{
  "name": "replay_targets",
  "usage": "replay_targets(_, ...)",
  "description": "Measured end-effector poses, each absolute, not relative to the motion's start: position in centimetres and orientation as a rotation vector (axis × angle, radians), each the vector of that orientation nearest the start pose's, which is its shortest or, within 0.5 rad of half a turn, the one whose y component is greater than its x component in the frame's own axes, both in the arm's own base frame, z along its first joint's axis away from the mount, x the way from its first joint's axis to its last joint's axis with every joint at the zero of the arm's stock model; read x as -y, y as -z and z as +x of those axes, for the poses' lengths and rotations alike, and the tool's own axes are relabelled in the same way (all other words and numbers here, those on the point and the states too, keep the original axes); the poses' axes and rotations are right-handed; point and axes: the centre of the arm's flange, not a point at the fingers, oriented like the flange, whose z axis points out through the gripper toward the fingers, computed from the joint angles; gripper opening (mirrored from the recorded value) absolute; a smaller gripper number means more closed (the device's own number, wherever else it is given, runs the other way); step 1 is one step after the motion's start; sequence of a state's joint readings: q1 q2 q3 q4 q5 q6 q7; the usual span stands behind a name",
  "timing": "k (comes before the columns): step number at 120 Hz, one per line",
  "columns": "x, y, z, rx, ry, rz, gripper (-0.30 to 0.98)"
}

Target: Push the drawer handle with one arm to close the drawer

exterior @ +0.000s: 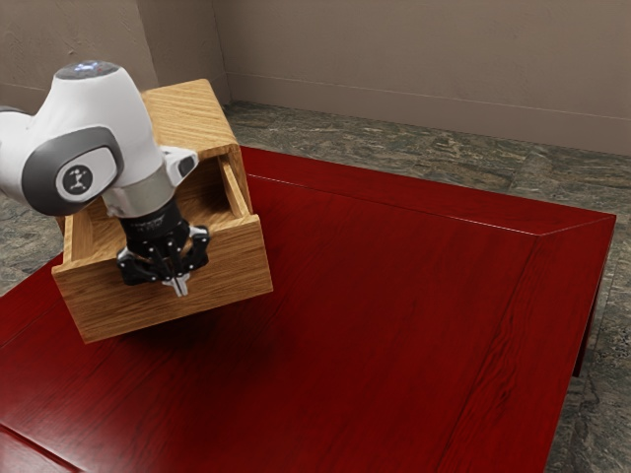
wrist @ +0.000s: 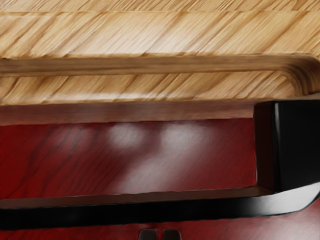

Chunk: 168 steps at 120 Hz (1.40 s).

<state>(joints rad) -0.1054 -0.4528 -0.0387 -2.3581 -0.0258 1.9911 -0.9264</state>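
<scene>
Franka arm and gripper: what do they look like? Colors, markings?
Arm: glossy white, rounded shells; dark grey joint cap with a pale disc and black logo; blue lights on the grey top cap. Metallic grey collar above a black, two-finger gripper with pale grey tips.

Drawer [exterior: 235, 271] in cabinet [exterior: 189, 113]; table [exterior: 394, 325] beneath

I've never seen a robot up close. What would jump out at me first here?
Probably the bulky white-and-grey robot arm, reaching in from the exterior view's left, its black two-finger gripper pointing down at the front of an open, light wooden drawer. Next comes the glossy deep-red wooden table beneath them. In the wrist view, a shiny black handle stretches across the lower part.
</scene>
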Motion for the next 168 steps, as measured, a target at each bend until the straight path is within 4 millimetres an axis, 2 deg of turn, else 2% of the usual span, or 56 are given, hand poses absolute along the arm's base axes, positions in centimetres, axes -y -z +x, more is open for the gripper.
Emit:
replay_targets(30,5.7,-50.5,41.8,1.212,0.178,-2.886,-0.10)
replay_targets(53,4.5,-50.1,42.5,1.212,0.201,-2.836,-0.10)
replay_targets(88,2.3,-50.8,45.2,1.291,0.230,-2.808,-0.10)
replay_targets(139,-2.3,-51.3,48.8,1.368,0.254,-2.747,-0.10)
replay_targets(156,-2.9,-51.5,50.1,1.363,0.260,-2.746,-0.10)
replay_targets(168,-4.4,-51.4,51.0,1.383,0.257,-2.735,-0.10)
